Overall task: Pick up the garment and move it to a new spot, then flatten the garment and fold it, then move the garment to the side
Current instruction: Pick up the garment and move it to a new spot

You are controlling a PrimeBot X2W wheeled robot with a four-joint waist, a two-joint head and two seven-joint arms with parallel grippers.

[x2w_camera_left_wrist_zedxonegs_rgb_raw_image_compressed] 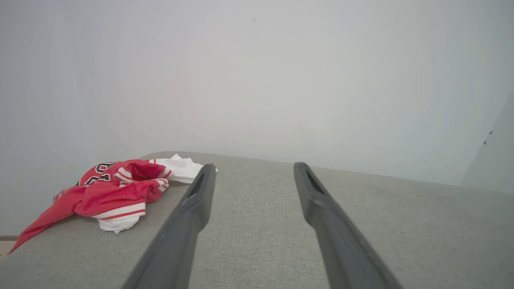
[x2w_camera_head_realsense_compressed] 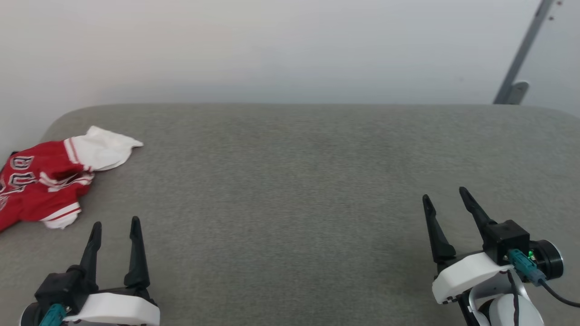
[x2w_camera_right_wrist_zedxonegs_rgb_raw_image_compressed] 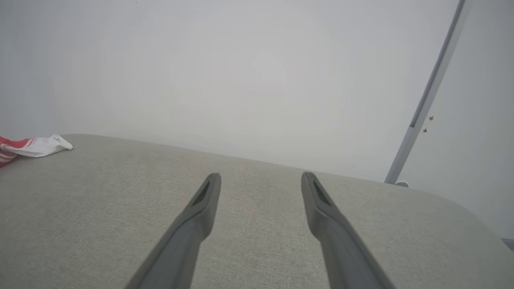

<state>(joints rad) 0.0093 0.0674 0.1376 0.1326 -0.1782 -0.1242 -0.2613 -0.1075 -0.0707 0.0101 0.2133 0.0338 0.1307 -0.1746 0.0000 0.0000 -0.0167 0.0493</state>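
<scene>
Fingers point(x2w_camera_head_realsense_compressed: 136, 253) of the left gripper point(x2w_camera_head_realsense_compressed: 115, 222) are spread apart with nothing between them, above the near left corner of the grey upholstered surface point(x2w_camera_head_realsense_compressed: 290, 181). The right gripper point(x2w_camera_head_realsense_compressed: 443, 194) is over the near right corner, its two dark fingers likewise parted and empty. Further back, toward the far left corner, the red jersey point(x2w_camera_head_realsense_compressed: 41, 190) lies crumpled, nearer the left gripper and touching neither. Its white sleeve point(x2w_camera_head_realsense_compressed: 106, 151) lies toward the far edge, black lettering shows in part, and a red tail hangs over the left edge. Behind the surface is a pale wall point(x2w_camera_head_realsense_compressed: 272, 45), with a grey metal post point(x2w_camera_head_realsense_compressed: 521, 54) slanting at the far right
</scene>
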